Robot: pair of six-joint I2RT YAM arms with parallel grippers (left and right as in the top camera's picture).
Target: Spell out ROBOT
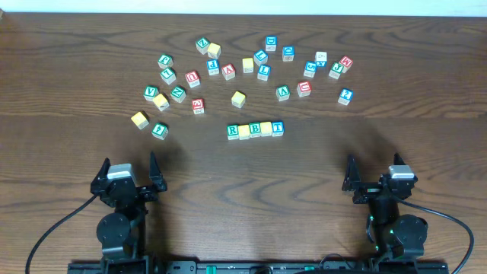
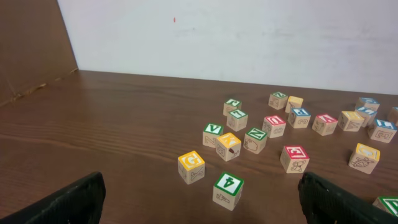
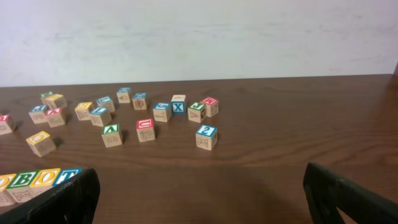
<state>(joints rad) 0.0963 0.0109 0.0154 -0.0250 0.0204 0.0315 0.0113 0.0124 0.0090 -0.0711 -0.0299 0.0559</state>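
Five letter cubes stand touching in a row on the tabletop to read ROBOT, so the left claw and right claw rest released, empty, well apart.

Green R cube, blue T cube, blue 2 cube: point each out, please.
green R cube (image 1: 233, 131), overhead view, on its top face
blue T cube (image 1: 278, 129), overhead view, on its top face
blue 2 cube (image 3: 206, 130), right wrist view, on its top face

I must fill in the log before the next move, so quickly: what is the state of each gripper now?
Left gripper: open, holding nothing.
Right gripper: open, holding nothing.
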